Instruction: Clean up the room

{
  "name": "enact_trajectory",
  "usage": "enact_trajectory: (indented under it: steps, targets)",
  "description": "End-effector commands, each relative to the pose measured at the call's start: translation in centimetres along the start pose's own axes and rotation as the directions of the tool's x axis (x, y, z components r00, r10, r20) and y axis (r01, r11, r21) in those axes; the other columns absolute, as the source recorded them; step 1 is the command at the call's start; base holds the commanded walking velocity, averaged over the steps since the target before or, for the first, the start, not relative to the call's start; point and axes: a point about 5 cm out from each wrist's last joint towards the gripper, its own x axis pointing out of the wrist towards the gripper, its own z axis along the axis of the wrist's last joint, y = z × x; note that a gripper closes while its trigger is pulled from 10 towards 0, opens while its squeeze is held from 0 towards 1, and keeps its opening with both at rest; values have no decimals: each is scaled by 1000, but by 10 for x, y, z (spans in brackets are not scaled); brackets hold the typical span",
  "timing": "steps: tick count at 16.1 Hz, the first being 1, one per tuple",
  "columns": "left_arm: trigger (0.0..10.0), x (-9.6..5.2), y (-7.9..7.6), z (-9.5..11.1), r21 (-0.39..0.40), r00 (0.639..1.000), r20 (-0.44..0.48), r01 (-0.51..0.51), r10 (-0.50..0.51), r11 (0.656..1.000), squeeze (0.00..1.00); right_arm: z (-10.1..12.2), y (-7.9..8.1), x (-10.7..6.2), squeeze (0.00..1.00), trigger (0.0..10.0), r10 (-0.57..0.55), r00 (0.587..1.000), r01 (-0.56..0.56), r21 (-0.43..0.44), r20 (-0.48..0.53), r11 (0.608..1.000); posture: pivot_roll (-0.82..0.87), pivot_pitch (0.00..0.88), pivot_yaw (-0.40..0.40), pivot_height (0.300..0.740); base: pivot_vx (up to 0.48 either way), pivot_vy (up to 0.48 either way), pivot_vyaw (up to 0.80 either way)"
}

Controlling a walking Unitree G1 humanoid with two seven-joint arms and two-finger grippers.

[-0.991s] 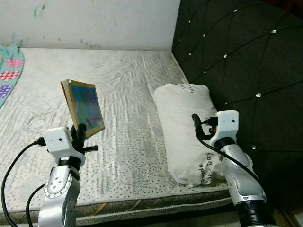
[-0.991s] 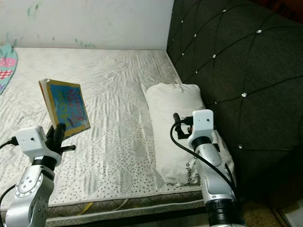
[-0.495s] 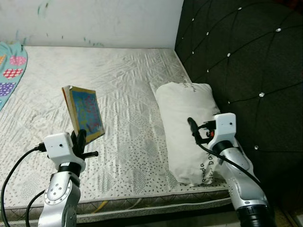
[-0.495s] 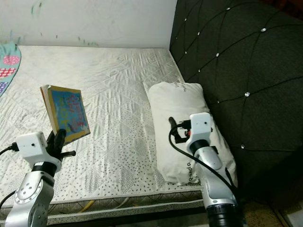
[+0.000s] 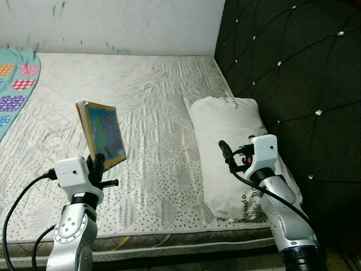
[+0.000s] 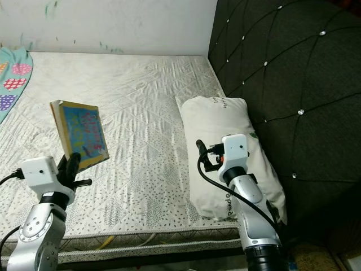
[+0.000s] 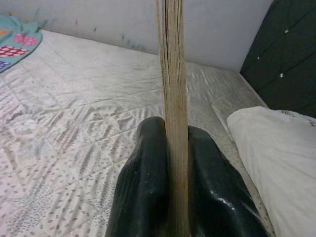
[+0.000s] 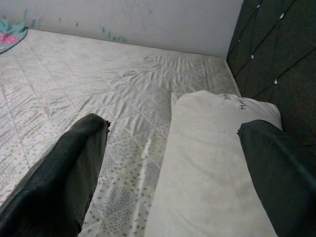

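The left pincer pinched a thin book with a colourful blue cover by its lower edge, its two black fingers pressed against either face. The book stood upright and slightly tilted above the bare, quilted white mattress, clear of it. The left wrist view met the book edge-on, showing its pale page block and none of the cover; the head views showed the blue cover, though the printing on it was too small to read.

The right pincer was spread wide, holding nothing, over the near end of a white pillow with dark lettering. The pillow lay along the mattress just beside the black tufted headboard with shiny studs. Its lettering was too small to read.

At the far left edge, a teal patterned blanket was cut off by the frame.
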Motion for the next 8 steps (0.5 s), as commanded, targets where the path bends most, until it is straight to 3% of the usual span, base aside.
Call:
enact_trajectory:
  steps: [1,8]
  targets:
    - [10000,2,-2,11,21,999,44,-6,5,1000,0,3,-3,0,0,10000,-3,1000,3,-3,3,1000,-47,66,-46,720,0,0,0]
    - [10000,1,0,12,26,998,47,-31,30,999,0,4,-2,1,0,10000,14,1000,-14,-7,4,1000,-51,76,-48,705,0,0,0]
